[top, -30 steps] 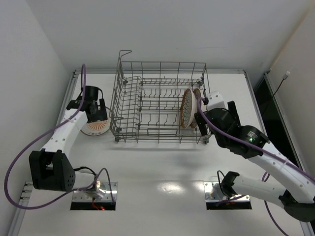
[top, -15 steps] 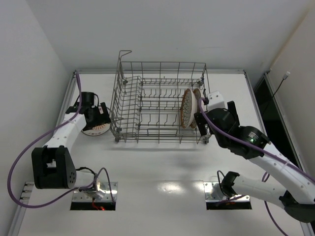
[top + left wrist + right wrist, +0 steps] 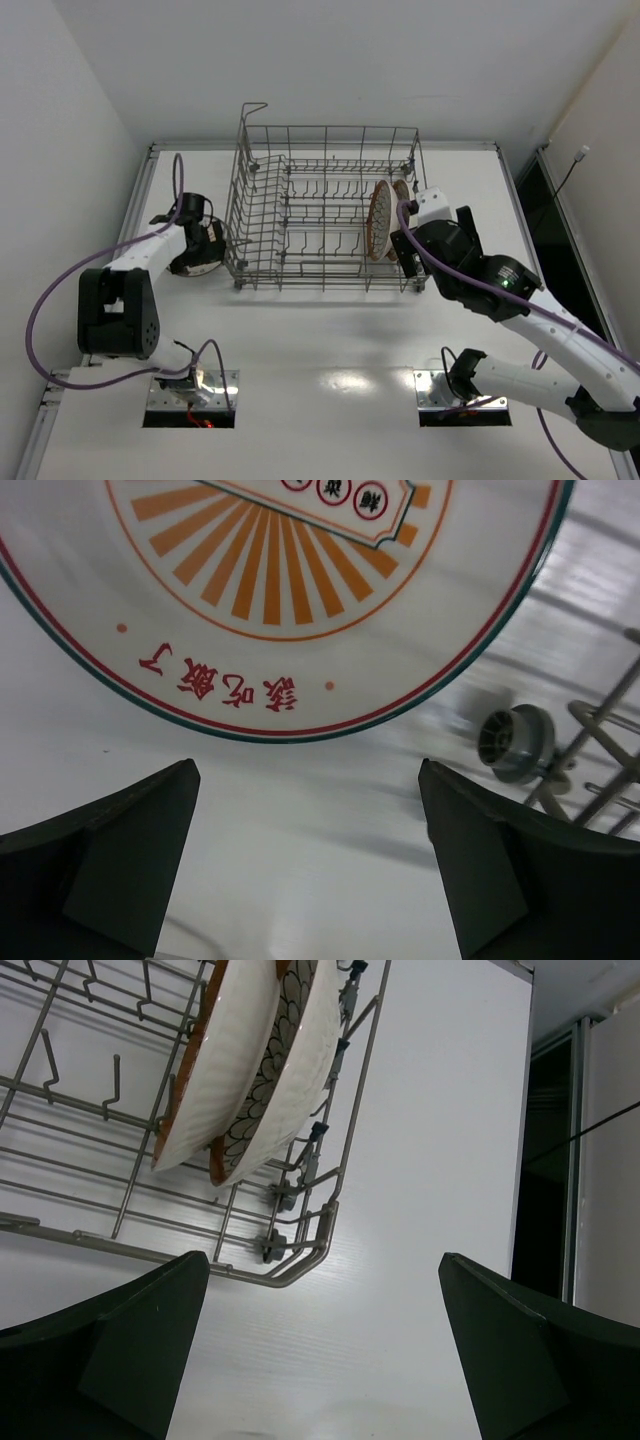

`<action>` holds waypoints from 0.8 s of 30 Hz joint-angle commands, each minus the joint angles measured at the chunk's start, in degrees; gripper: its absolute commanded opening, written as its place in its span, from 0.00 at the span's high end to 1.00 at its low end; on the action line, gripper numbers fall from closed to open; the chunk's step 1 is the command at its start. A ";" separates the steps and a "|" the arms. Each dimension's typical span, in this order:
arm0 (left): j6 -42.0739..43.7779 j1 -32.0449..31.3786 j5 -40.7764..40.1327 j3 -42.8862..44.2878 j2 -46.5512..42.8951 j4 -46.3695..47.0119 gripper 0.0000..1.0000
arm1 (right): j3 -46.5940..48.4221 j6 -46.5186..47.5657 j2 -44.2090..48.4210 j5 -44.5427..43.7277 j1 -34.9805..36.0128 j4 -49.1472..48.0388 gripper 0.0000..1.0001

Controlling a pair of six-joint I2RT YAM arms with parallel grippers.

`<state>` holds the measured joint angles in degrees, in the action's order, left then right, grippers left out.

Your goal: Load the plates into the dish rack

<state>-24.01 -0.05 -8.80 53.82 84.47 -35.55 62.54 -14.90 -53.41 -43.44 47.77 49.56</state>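
The grey wire dish rack [image 3: 330,127] stands far and central on the table [image 3: 330,340], with a tall loop at its far left corner. At its right end, two brown-rimmed, petal-patterned plates stand on edge between tines, leaning together: the left plate [image 3: 378,222] and the right plate [image 3: 402,190]. The white sunburst plate [image 3: 196,264], with red lettering, lies flat just left of the rack.

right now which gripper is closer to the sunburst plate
Left. The left gripper is open right at the sunburst plate, left of the dish rack; the right gripper is by the rack's right end.
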 commanded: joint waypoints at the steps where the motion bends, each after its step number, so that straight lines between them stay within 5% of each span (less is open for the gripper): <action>1: 1.42 -1.53 2.91 0.23 3.06 -1.11 0.08 | 0.03 0.66 0.40 0.11 -0.13 -1.92 0.01; 16: 2.48 -1.53 -2.45 1.90 10.10 1.19 0.08 | -0.49 0.66 1.55 0.11 -0.13 -1.40 0.01; 24: -0.51 -1.53 -3.86 9.97 15.81 1.80 0.08 | 0.03 0.66 1.02 0.11 -0.13 -0.87 0.01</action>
<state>-22.63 -0.80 -12.12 59.27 99.11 -36.38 62.43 -14.50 -52.47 -43.27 47.77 49.67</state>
